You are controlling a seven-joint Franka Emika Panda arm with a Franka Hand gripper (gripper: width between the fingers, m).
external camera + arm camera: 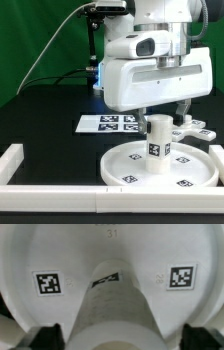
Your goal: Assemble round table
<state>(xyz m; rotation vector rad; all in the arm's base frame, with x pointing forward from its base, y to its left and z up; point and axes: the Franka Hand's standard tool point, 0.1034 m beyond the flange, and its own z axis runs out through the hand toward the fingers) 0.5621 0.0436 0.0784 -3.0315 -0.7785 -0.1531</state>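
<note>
The large round disc (pixel 125 162) lies flat on the black table, tags on its face. The short thick leg (pixel 157 140) stands upright on the disc's middle. The cross-shaped foot (pixel 191 128) lies just behind the disc on the exterior view's right. My gripper (pixel 163 112) hangs right above the leg. In the wrist view the leg (pixel 120 303) rises from the disc (pixel 60 252) between my two dark fingers (pixel 48 337). A gap shows on each side of the leg, so my gripper (pixel 122 341) is open and straddles it without touching.
The marker board (pixel 108 122) lies behind the disc on the exterior view's left. A white border rail (pixel 40 190) runs along the front and the left side of the table. A green backdrop stands behind.
</note>
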